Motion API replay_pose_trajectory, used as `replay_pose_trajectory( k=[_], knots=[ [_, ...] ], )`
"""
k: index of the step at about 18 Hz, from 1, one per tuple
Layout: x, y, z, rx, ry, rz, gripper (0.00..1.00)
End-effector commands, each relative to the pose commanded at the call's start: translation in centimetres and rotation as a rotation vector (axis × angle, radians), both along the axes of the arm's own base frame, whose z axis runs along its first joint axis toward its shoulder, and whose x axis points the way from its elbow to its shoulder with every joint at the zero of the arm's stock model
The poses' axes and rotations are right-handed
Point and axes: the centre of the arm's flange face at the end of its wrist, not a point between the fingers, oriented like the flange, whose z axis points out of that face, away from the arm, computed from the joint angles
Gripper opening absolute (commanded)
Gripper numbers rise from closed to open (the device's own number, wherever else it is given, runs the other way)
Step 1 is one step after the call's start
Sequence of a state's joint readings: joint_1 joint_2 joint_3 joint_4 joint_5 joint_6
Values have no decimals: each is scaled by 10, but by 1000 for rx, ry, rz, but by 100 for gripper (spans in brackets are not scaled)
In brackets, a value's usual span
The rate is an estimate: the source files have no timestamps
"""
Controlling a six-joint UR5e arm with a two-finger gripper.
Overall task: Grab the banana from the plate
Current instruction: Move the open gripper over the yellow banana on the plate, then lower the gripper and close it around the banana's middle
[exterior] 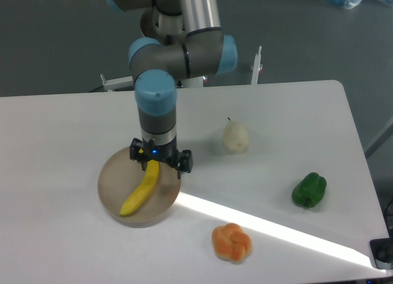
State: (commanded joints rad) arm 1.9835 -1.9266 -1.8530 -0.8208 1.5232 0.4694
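The yellow banana (140, 194) lies on the round beige plate (112, 175) at the table's front left, running from lower left to upper right. My gripper (157, 166) points straight down over the banana's upper right end. Its black fingers (185, 162) are spread apart on either side of that end, so it looks open. The fingertips are well above the plate, and the gripper body hides the banana's tip. The banana rests flat on the plate.
A pale cream pear (235, 138) stands right of the gripper. A green pepper (309, 191) lies far right. An orange knotted bun (232, 242) lies at the front. A bright strip of light crosses the table's front right.
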Motion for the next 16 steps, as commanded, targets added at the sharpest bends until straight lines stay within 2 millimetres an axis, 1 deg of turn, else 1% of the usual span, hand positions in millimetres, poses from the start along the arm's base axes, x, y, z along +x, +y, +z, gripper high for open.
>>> replay_pose_trajectory(
  k=[2,3,4,6,8,12,16],
  knots=[
    [9,2,-18,-5,1,-17,100],
    [10,2,-22,-3,2,-17,100],
    [17,4,-27,-5,1,-29,100],
    [20,5,-34,-17,-4,-35,100],
    [21,6,-36,-18,-4,-37,100],
    [23,6,-47,-36,-10,-41,100],
    [23,6,-50,-34,-6,-41,100]
  ],
)
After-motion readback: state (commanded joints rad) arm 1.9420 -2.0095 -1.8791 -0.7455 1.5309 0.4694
